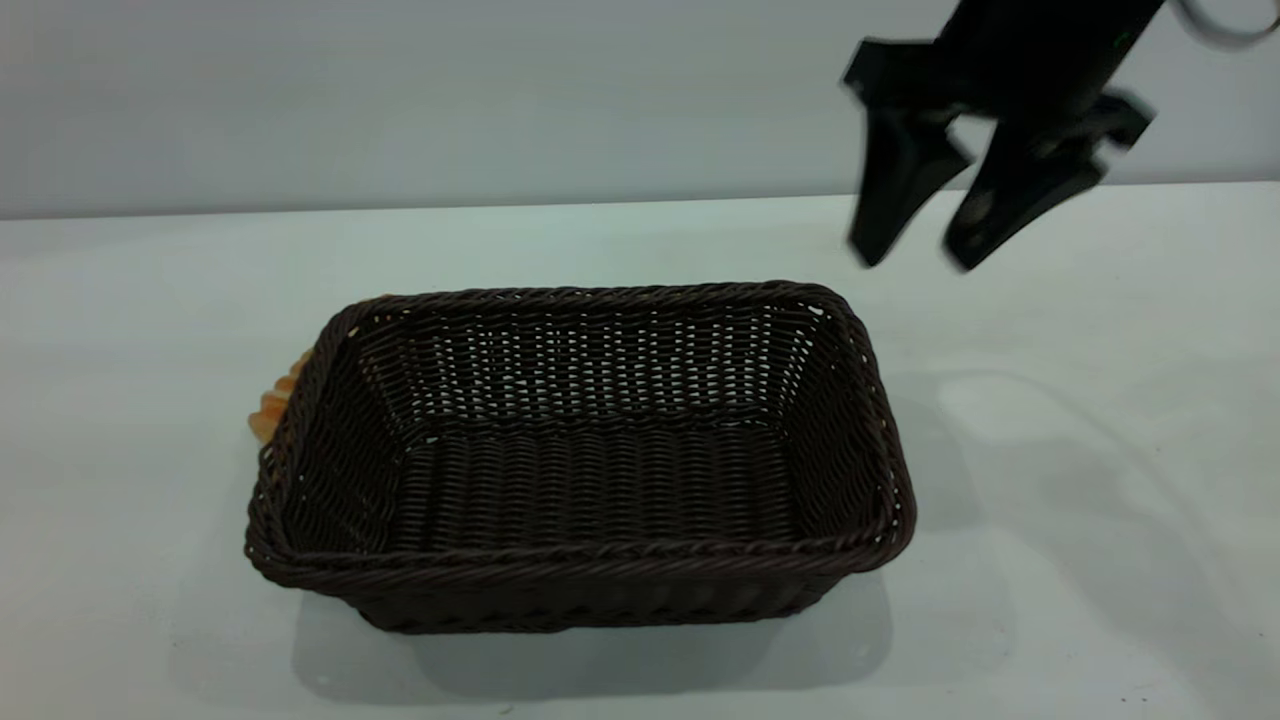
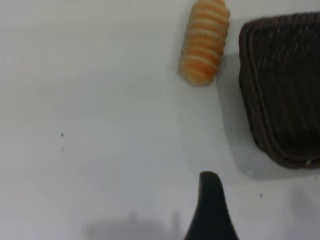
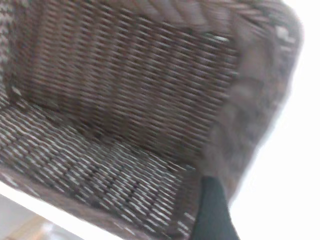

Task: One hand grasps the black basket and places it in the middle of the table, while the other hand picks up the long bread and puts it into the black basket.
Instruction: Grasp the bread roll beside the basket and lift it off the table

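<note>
Pale grey-white surface (image 1: pixel 1050 480), plain, a few tiny dark specks; behind its far edge a flat grey wall (image 1: pixel 400 100). The black basket (image 1: pixel 590 555) sits upright near the middle of the surface, long side toward the exterior camera, braided rim complete, nothing inside it. The long bread (image 1: pixel 272 408) lies on the surface just beside the basket's left short end, mostly hidden behind the rim in the exterior view; the left wrist view shows it whole, orange with pale crosswise ridges, lying close to the basket's end wall with a thin strip of bare surface between them. Right hand (image 1: pixel 912 252) hangs in the air above and beyond the basket's far right corner, fingers pointing down, spread apart with a clear gap, holding nothing, touching nothing. Its wrist view looks down into the basket's woven floor and side wall, with one fingertip (image 3: pixel 212 210) at the picture's edge. Left hand does not show in the exterior view; in its own wrist view only one dark fingertip (image 2: pixel 210 200) shows above bare surface, well apart from the bread, but the hand is open. Open surface lies broad to the right of the basket and in front of it; left of the bread the surface is also bare.
</note>
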Robot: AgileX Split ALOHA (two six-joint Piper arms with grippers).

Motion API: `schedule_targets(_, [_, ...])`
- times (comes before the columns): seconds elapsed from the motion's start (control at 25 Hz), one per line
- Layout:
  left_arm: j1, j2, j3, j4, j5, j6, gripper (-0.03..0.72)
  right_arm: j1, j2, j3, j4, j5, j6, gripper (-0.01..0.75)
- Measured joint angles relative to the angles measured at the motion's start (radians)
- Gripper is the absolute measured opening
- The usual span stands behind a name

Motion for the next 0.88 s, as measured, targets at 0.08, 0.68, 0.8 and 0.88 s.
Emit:
schedule_targets(0.08, [0.000, 0.004, 0.000, -0.003, -0.024, 0.005, 0.585, 0.000, -0.040, 0.000, -0.104, 0.047, 0.026, 0.567])
schedule_targets(0.68, [0.000, 0.647, -0.259, -0.005, -0.073, 0.165, 0.585, 0.000, -0.410, 0.000, -0.424, 0.356, 0.165, 0.567])
schedule_targets(0.8, [0.000, 0.816, -0.336, -0.005, -0.127, 0.232, 0.585, 0.000, -0.471, 0.000, -0.413, 0.359, 0.165, 0.567])
schedule_targets(0.88, [0.000, 0.934, -0.390, -0.005, -0.156, 0.275, 0.585, 0.000, -0.500, 0.000, -0.407, 0.363, 0.165, 0.567])
